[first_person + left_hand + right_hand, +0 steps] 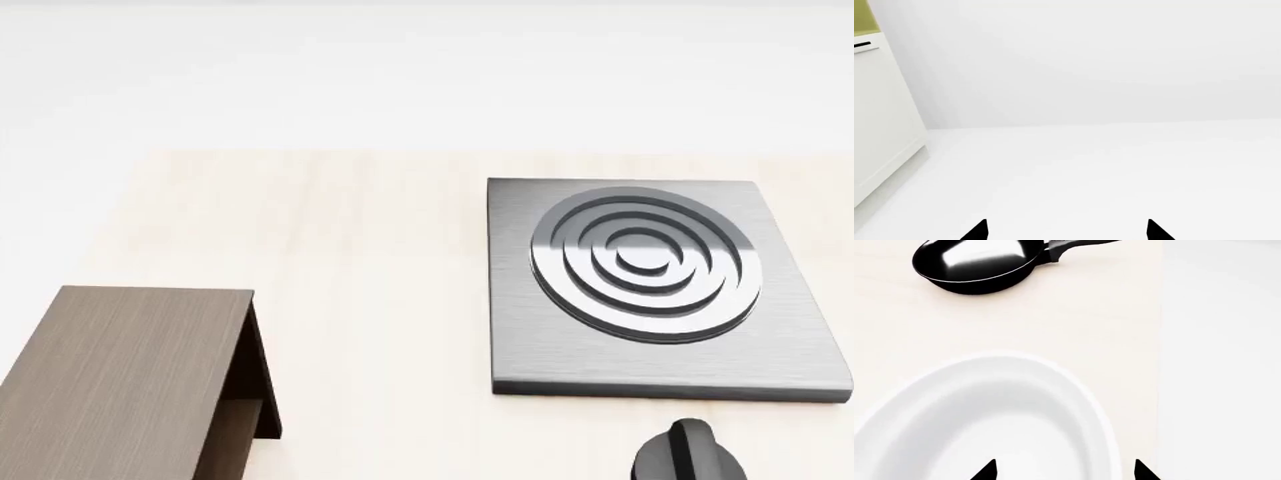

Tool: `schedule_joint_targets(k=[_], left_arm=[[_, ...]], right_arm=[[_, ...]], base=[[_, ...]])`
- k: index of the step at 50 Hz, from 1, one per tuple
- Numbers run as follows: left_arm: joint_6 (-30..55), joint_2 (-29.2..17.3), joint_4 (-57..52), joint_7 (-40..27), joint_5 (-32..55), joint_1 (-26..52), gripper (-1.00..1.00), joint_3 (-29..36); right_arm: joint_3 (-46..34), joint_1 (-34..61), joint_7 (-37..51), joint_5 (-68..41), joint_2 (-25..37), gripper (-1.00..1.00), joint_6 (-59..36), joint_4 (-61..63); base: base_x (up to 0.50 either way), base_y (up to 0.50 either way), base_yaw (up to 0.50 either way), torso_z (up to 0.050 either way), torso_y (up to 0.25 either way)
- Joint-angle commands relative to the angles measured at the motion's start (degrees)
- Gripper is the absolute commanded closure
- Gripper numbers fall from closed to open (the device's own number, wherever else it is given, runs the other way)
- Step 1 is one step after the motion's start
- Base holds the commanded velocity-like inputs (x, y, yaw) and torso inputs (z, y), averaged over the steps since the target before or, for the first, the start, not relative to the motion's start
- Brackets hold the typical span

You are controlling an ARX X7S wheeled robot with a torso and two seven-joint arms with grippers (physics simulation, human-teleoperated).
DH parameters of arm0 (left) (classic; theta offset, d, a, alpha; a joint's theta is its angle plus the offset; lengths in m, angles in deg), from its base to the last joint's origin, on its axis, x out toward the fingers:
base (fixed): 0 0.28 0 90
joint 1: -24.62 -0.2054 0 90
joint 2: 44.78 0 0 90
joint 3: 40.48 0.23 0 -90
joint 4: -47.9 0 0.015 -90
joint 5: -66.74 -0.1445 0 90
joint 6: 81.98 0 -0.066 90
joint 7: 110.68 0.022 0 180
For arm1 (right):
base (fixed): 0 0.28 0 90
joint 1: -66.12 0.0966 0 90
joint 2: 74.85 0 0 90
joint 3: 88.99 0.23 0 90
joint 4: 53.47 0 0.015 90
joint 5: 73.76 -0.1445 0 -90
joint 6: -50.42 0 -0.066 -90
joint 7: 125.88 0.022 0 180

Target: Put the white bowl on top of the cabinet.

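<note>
While the right claw (1062, 471) is hanging just above the white bowl (987, 420) with its tips apart, one tip over the bowl's hollow and one outside its near rim, the grasp is not yet made. Judging from this, it should be lowering until the thick rim is sitting between the tips, then closing firmly. The bowl is resting on the bench (1054, 325), near the black frying pan (977, 265). The cabinet (127, 385), its flat top bare, is standing well apart from the grey stove plate (654, 290). The left claw (1066, 231) is also apart, holding nothing.
</note>
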Motion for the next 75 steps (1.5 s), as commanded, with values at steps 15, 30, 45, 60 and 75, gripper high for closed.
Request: schedule_joint_targets(k=[15, 30, 45, 60, 75], left_arm=[[0.1, 0.0, -0.1, 0.1, 0.1, 0.1, -1.00, 0.0], [-0.1, 0.0, 0.1, 0.1, 0.0, 0.1, -1.00, 0.0], [-0.1, 0.1, 0.0, 0.1, -0.1, 0.0, -1.00, 0.0], [0.0, 0.1, 0.0, 0.1, -0.1, 0.1, -1.00, 0.1], [0.1, 0.0, 0.2, 0.1, 0.0, 0.2, -1.00, 0.1]], right_arm=[[0.9, -1.9, -2.2, 5.2, -0.7, -1.00, 3.8, -13.0], [1.5, -1.7, -1.7, 6.8, -1.3, -1.00, 5.9, -18.3], [2.1, -1.3, -2.7, 7.4, -1.5, -1.00, 7.8, -23.8], [1.3, -1.3, -3.1, 7.2, -1.4, 1.00, 7.8, -23.9], [1.2, -1.5, -3.3, 6.1, -1.6, 1.00, 7.8, -22.6]], base=[[0.00, 0.00, 0.00, -0.001, 0.000], [0.00, 0.00, 0.00, -0.002, 0.000], [0.00, 0.00, 0.00, -0.001, 0.000], [0.00, 0.00, 0.00, -0.002, 0.000], [0.00, 0.00, 0.00, -0.002, 0.000]])
